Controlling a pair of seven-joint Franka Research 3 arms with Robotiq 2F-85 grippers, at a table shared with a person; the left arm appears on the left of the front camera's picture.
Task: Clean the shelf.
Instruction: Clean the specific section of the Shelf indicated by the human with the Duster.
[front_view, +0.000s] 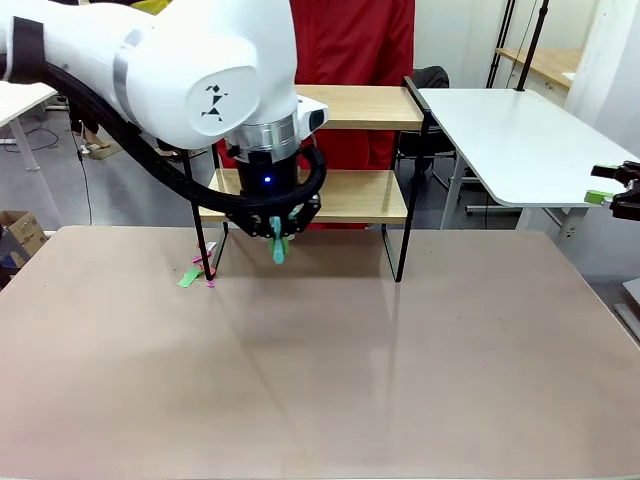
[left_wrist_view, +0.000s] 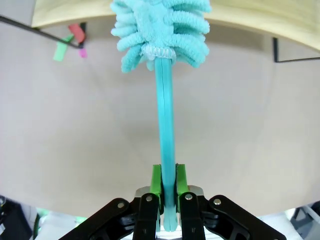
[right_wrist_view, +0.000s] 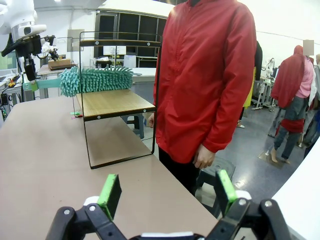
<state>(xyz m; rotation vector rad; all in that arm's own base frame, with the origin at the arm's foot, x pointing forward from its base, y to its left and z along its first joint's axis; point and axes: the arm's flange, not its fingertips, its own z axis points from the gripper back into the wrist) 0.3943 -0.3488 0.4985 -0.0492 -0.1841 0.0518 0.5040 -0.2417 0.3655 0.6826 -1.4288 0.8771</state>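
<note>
The left gripper (left_wrist_view: 168, 187) pinches the handle of a teal duster (left_wrist_view: 160, 30), whose fluffy head reaches between the boards of the shelf (right_wrist_view: 112, 102), at the far edge of the table (front_view: 400, 380). The right gripper (right_wrist_view: 167, 192) hangs spread and empty. A sideways sweep could snag the thin frame and drag the light shelf. No writing is legible.

Left arm (front_view: 200, 70): comes in from the left and reaches to the middle, wrist well above the table.
Left gripper (left_wrist_view: 168, 175): green pads (left_wrist_view: 156, 181) pressed together on a teal duster handle (left_wrist_view: 165, 125).
Right gripper (right_wrist_view: 168, 186): out at the right edge, jaws spread wide, nothing between them.
</note>
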